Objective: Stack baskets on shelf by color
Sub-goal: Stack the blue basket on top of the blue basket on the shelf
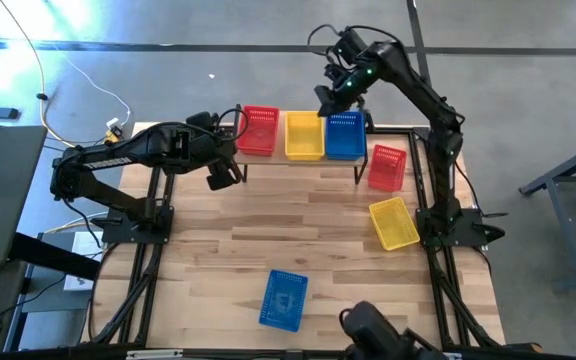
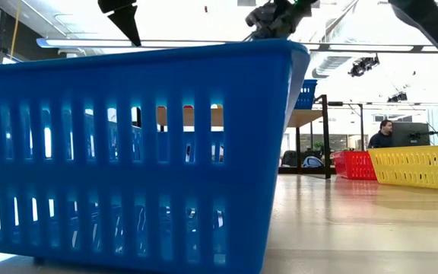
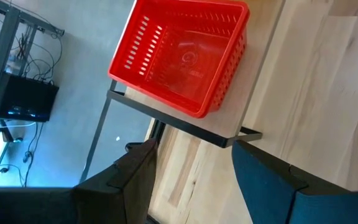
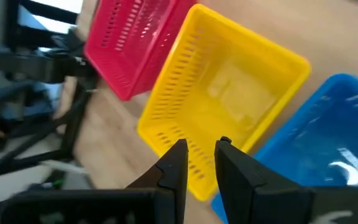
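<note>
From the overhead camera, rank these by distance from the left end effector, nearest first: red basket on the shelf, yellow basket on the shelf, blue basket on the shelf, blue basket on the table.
Measured from the left end effector:
1. Red basket on the shelf, at the shelf's left end.
2. Yellow basket on the shelf, in the middle.
3. Blue basket on the shelf.
4. Blue basket on the table, near the front edge.

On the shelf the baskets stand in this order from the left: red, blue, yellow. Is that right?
Not quite. The high view shows the shelf holding the red basket, then the yellow basket, then the blue basket.
</note>
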Tool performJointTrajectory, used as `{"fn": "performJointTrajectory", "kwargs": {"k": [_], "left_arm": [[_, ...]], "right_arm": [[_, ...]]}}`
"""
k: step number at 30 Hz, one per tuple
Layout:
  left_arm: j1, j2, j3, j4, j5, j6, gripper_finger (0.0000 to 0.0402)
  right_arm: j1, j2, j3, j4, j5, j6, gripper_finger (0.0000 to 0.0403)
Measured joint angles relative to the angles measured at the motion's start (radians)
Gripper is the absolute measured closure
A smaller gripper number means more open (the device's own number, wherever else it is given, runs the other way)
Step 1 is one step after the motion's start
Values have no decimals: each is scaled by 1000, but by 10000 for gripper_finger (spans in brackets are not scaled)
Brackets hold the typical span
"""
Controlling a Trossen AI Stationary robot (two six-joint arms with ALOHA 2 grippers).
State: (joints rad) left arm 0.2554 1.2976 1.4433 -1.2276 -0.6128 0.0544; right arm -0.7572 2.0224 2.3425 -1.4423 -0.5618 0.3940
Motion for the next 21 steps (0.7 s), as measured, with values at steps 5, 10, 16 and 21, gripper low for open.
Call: {"fn": "performJointTrajectory", "kwargs": {"k": [5,10,16,21], "left_arm": [[0,0,0,10,2,-18,202],[1,0,0,14,1,-59,202],[2,0,0,28,1,-114,202],[2,0,0,72,28,-163,202]], "right_arm": [[33,-47,0,-3,46,-90,336],[76,-101,0,-6,116,-162,336],[131,-170,0,-68,257,-241,336],[171,-224,-1,-107,370,-289,336]]}}
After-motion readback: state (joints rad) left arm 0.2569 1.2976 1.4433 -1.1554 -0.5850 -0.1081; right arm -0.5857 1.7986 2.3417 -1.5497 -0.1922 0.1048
